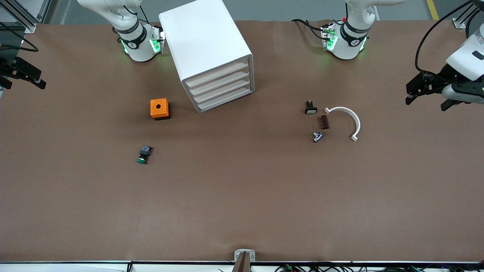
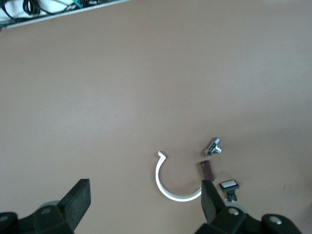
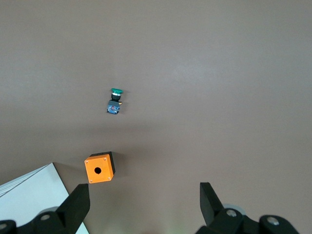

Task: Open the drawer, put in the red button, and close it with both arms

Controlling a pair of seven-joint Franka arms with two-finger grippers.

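Front view shows nothing begun: the white drawer cabinet (image 1: 211, 56) has all four drawers shut. Both arms are at the table's ends, the left gripper (image 1: 425, 90) and the right gripper (image 1: 22, 73) with jaws spread wide and empty. No red button is visible anywhere. A green-capped button (image 1: 143, 155) lies nearer the camera than the orange box (image 1: 160, 108). Toward the left arm's end sit a white curved clip (image 1: 349, 121), a brown block (image 1: 324, 122), a metal fitting (image 1: 317, 136) and a small white-faced switch (image 1: 310, 107). Opening, loading and closing all remain.

Open tabletop in front of the drawer cabinet (image 1: 211, 53), orange box (image 1: 160, 108) beside it, white clamp (image 1: 346, 120) well apart.
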